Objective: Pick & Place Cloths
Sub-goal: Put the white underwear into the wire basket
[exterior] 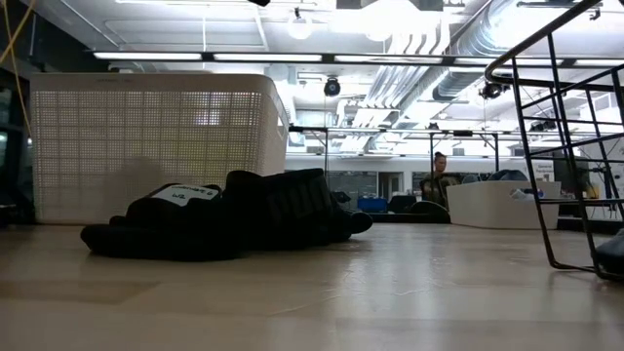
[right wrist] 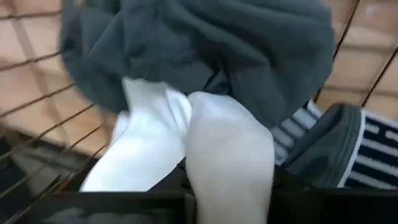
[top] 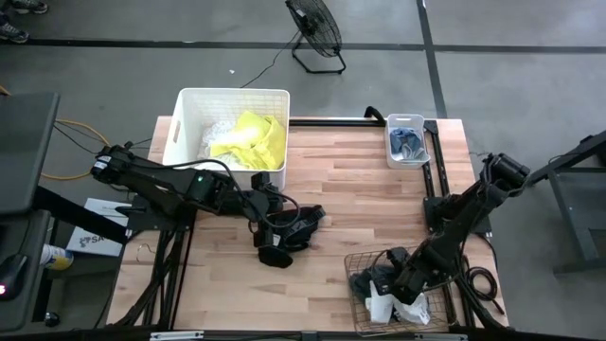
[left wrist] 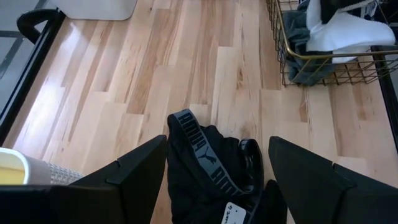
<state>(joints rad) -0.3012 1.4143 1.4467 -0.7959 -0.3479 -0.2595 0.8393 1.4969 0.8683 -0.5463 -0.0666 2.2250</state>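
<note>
Left tool (top: 276, 239): fingers (left wrist: 134, 177) spread wide, held well above a black cloth (top: 289, 227) that lies on the table (top: 360, 189) just left of centre frame in the high view. The left wrist view shows the cloth below the two fingers, apart from both; nothing is gripped. There is no contact underneath.

Right tool (top: 402, 284): lowered into the brown wire basket (top: 360, 260) at the lower right of the high view. Fingers nearly pressed together, pinching a fold of white cloth (right wrist: 205, 143), which fills the middle of the right wrist view.

Cloth appearance:
- Black cloth: crumpled in a low heap, grey waistband with dark lettering (left wrist: 202, 149), small white label (exterior: 185, 193) on top. In the low view it lies in front of the white tub (exterior: 156, 136).
- White cloth: smooth, bunched, draped over a dark grey cloth (right wrist: 205, 56) in the basket. A striped grey piece (right wrist: 348, 149) sits beside them.
- Neon yellow cloth (top: 254, 142): crumpled in the white tub at the upper left of the table, with a pale white piece (top: 216, 133) just beside it.
- Grey-blue items (top: 409, 142): in a small white tray (top: 389, 152) at the upper right of the table.

Counts: two arms, one tub, one wire basket, one small tray, one black cloth on the bare table. The number of pieces in the basket cannot be settled.
</note>
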